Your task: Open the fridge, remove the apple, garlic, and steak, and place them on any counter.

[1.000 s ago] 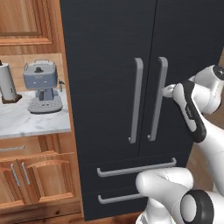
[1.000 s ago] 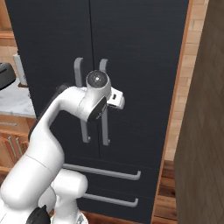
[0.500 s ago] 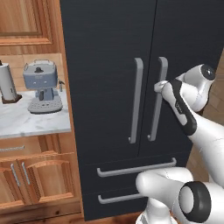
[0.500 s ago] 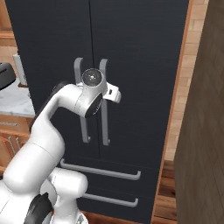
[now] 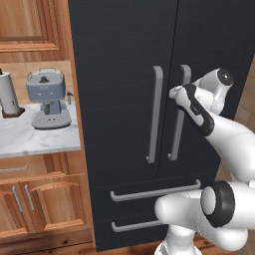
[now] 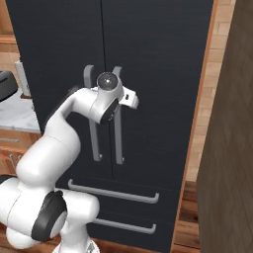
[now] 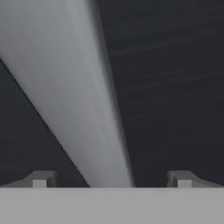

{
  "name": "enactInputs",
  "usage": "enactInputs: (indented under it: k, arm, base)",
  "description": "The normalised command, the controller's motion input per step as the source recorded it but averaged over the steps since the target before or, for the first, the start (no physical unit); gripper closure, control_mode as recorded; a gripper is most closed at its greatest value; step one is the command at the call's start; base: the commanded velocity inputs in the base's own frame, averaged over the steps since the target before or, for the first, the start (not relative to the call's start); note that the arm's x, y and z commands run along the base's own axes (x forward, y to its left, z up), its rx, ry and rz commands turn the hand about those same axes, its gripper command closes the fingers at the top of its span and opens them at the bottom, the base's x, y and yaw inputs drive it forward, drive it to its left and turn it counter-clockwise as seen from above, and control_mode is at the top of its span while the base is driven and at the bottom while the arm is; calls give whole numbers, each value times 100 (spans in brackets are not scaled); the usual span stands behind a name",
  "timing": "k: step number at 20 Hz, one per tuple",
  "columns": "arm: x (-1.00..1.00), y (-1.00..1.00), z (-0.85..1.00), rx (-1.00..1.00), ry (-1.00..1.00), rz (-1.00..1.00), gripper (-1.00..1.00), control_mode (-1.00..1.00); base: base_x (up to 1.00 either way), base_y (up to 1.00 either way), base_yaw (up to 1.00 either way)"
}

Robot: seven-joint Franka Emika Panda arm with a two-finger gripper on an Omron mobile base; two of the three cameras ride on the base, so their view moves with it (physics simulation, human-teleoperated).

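Note:
The tall black fridge [image 5: 119,74] stands shut, both doors closed. My gripper [image 5: 175,93] is at the upper part of the right door's grey bar handle [image 5: 178,124], beside the left door's handle [image 5: 155,114]. In the hand view the handle [image 7: 74,87] runs slanted between my two fingertips [image 7: 41,178], and the jaws stand wide on either side without pressing it. From the right, the hand [image 6: 129,99] sits against the handle pair. Apple, garlic and steak are hidden behind the doors. The marble counter [image 5: 30,139] lies to the fridge's left.
A grey coffee machine [image 5: 48,98] and a paper towel roll [image 5: 9,94] stand on the counter. Two drawers with horizontal handles [image 5: 154,191] sit under the doors. A brown wooden panel [image 6: 227,148] rises close on the right.
The hand has moved in toward the fridge and now straddles the right door's handle. The doors have not moved.

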Motion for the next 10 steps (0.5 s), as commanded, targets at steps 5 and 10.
enactInputs:
  k: [5,10]
  arm:
    - [44,0,-1,0,-8,0,-100,-100]
    - [27,0,-14,0,-10,0,-100,-100]
  base:
    - [0,0,0]
    - [0,0,0]
